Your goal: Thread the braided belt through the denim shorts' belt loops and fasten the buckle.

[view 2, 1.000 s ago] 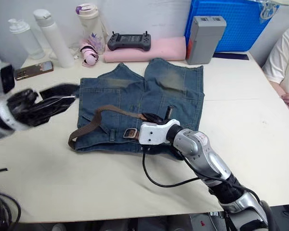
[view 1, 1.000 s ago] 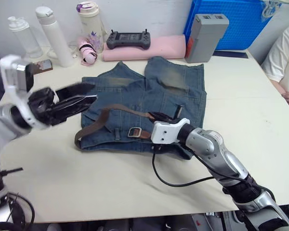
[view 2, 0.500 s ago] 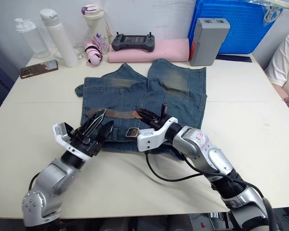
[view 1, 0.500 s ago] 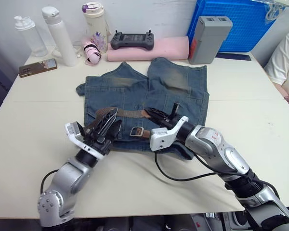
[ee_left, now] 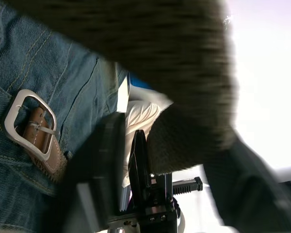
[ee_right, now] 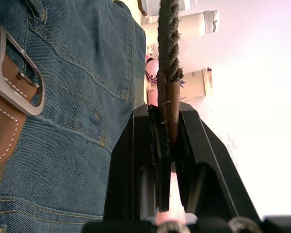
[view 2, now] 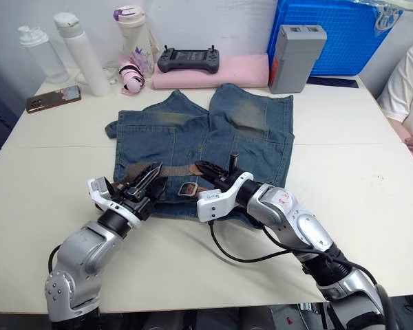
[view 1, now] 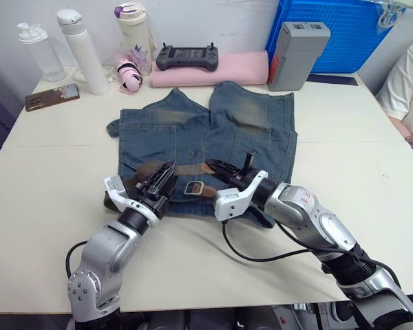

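The denim shorts (view 1: 244,124) lie flat mid-table, waistband toward me. Across the waistband runs the braided belt (view 1: 182,167), curling into a loop off the shorts' left edge. Its silver buckle (view 1: 194,187) rests on the waistband and is also close in the right wrist view (ee_right: 14,82). My right gripper (view 1: 215,166) is shut on the belt's flat brown tip (ee_right: 169,104), just right of the buckle. My left gripper (view 1: 163,181) is open at the belt's left part, with the strap (ee_left: 184,97) right against its fingers. I cannot make out the belt loops.
At the back stand two bottles (view 1: 82,51), a tumbler (view 1: 132,34), a phone (view 1: 51,96), a controller (view 1: 187,56) on pink foam, a grey box (view 1: 299,45) and a blue crate (view 1: 358,31). A person's arm (view 1: 409,89) rests at the right edge. A cable (view 1: 261,258) trails from my right wrist.
My left arm swung down from the left side and brought its gripper up to the belt at the waistband. My right gripper kept hold of the tip, hardly moving.
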You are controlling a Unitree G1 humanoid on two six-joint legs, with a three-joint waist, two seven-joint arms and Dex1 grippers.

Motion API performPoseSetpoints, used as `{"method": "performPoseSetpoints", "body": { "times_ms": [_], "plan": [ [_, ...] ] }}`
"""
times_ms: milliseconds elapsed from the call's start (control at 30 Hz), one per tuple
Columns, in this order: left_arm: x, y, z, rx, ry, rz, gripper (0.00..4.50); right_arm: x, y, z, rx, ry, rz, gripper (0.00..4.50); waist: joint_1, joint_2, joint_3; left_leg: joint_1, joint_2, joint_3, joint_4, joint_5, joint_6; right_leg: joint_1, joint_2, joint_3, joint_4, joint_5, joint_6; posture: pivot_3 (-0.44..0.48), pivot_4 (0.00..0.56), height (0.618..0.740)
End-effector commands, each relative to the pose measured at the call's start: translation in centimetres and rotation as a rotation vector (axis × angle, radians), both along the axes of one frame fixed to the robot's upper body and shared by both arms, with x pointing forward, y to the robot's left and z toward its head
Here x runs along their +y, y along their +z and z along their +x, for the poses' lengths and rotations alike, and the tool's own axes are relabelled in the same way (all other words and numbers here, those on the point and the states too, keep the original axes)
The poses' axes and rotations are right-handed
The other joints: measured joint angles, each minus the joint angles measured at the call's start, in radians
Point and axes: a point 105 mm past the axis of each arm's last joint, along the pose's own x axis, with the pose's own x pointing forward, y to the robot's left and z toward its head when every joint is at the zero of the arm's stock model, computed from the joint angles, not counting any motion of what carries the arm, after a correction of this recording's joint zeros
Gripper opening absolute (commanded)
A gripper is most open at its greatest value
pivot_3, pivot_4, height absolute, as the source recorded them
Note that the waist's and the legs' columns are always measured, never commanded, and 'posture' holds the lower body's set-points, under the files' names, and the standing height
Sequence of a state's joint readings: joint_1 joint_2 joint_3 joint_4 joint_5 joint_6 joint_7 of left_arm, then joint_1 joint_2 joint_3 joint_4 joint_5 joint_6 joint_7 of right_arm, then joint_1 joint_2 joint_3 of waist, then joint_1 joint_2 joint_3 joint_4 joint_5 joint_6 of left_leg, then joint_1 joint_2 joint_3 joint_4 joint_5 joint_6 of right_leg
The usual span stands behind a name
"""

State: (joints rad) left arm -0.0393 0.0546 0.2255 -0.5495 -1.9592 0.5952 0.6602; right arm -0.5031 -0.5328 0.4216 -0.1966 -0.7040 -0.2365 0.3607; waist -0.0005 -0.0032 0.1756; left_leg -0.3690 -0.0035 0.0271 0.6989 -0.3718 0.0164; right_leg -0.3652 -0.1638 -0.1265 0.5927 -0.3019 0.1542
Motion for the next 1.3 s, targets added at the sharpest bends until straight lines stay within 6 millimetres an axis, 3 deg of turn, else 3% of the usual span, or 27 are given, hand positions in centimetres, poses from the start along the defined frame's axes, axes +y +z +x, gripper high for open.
{"method": "performPoseSetpoints", "body": {
  "times_ms": [33,67,233,333,467,633,667,800,933,1133,1300],
  "plan": [
    [-0.6,0.7,-0.6,-0.041,-0.036,0.006,0.52,-0.2,1.3,-0.2,-0.039,0.000,0.032,0.00,-0.001,0.000,0.000,0.000,0.000,0.000,0.000,0.000,0.000,0.000,0.000,0.000,0.000,0.000,0.000,0.000,0.150,0.714],
    [-0.6,0.5,-0.6,-0.038,-0.041,0.010,0.05,-0.2,1.3,-0.3,-0.039,-0.001,0.032,0.00,-0.001,0.000,0.000,0.000,0.000,0.000,0.000,0.000,0.000,0.000,0.000,0.000,0.000,0.000,0.000,0.000,0.150,0.714],
    [-0.5,0.6,-0.4,-0.052,-0.047,0.016,0.05,-0.5,1.1,-0.2,-0.014,-0.021,0.053,0.00,0.000,0.000,0.000,0.000,0.000,0.000,0.000,0.000,0.000,0.000,0.000,0.000,-0.001,0.000,0.000,0.000,0.150,0.714],
    [0.2,2.1,0.0,-0.120,-0.016,-0.017,0.05,-0.9,1.1,-0.1,0.097,-0.043,0.148,0.00,0.001,0.000,0.000,0.000,0.000,0.000,0.000,0.000,0.000,0.001,0.001,0.000,-0.001,0.000,0.000,0.000,0.150,0.714],
    [1.6,3.5,0.1,-0.187,0.044,-0.039,0.00,-1.1,1.1,-0.3,0.270,-0.040,0.273,1.72,0.001,0.000,0.000,0.000,0.000,-0.002,0.000,0.000,0.000,0.003,0.001,-0.001,-0.003,0.000,0.000,0.000,0.150,0.714],
    [6.1,2.1,-0.6,-0.198,0.128,0.109,0.00,-3.9,1.0,0.8,0.465,-0.127,0.413,4.33,-0.001,0.001,0.001,0.000,0.001,-0.003,-0.002,0.000,0.000,0.002,0.002,-0.001,-0.003,0.000,0.000,0.000,0.150,0.714],
    [7.2,1.7,-0.9,-0.203,0.130,0.153,0.00,-4.5,1.1,0.9,0.518,-0.130,0.439,4.48,-0.002,0.002,0.001,0.000,0.001,-0.002,-0.002,0.000,0.000,0.001,0.002,-0.001,-0.003,0.000,0.000,0.000,0.150,0.714],
    [10.1,-0.3,-2.1,-0.169,0.077,0.279,0.00,-5.4,1.6,0.5,0.715,-0.082,0.541,4.48,-0.001,0.003,0.002,0.000,0.001,-0.002,-0.002,0.000,-0.001,0.000,0.002,-0.001,-0.002,0.000,0.000,0.000,0.150,0.714],
    [11.8,-2.2,-2.7,-0.082,0.026,0.339,0.00,-4.6,1.4,-1.1,0.932,0.018,0.569,4.48,0.002,0.005,0.003,0.000,0.001,-0.002,-0.002,-0.001,-0.001,0.000,0.002,0.000,-0.002,0.000,0.000,0.000,0.150,0.714],
    [12.5,-3.2,-2.0,-0.037,0.022,0.374,0.00,-3.6,0.7,-4.0,1.154,0.111,0.530,4.48,0.000,0.006,0.003,0.000,0.001,-0.003,-0.003,-0.001,-0.002,-0.002,0.002,0.000,0.000,0.000,-0.001,0.000,0.150,0.714],
    [11.9,-2.3,-1.3,-0.088,0.016,0.330,0.00,-3.8,-0.1,-5.3,1.239,0.108,0.489,4.48,0.000,0.006,0.004,0.000,0.001,-0.002,-0.004,-0.001,-0.003,-0.003,0.002,0.001,0.000,-0.001,-0.001,0.000,0.150,0.714]
  ]
}}
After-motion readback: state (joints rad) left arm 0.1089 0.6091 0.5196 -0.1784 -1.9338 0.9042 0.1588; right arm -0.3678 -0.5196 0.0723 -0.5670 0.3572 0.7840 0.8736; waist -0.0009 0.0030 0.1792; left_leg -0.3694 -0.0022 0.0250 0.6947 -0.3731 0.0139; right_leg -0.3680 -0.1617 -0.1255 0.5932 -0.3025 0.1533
